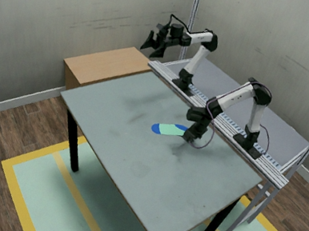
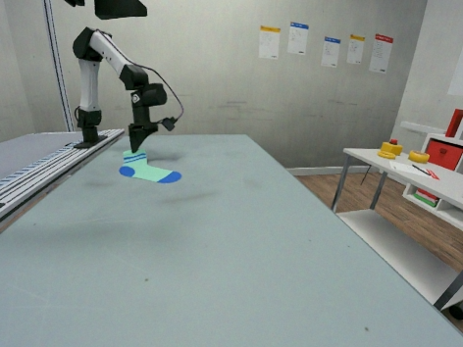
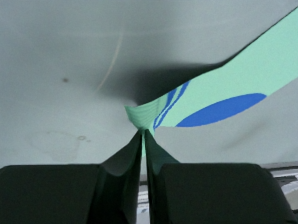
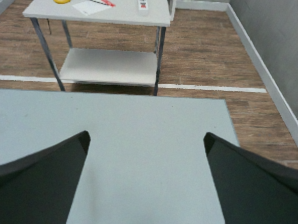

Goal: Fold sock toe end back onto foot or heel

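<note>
A mint-green sock [image 1: 168, 128] [image 2: 153, 173] [image 3: 260, 65] lies stretched out, with a blue toe [image 1: 155, 128] [image 2: 170, 177] and a blue heel [image 1: 181, 127] [image 2: 127, 172] [image 3: 225, 111]. The toe end is unfolded, pointing away from the left gripper. My left gripper [image 1: 188, 139] [image 2: 134, 150] [image 3: 143, 132] is shut on the striped cuff end, which is pinched together and slightly raised, with a shadow beside it in the left wrist view. My right gripper [image 1: 146, 52] [image 4: 147, 134] is open and empty, high up and far from the sock.
The sock is on the grey-green table [image 1: 146, 181] [image 2: 235, 255] [image 4: 145, 120]. The arms' mounting rail [image 1: 222, 122] [image 2: 59, 164] runs along one table edge. A wooden cabinet [image 1: 106, 62] stands beyond one end. A white side table [image 2: 432, 181] [image 4: 120, 15] stands apart.
</note>
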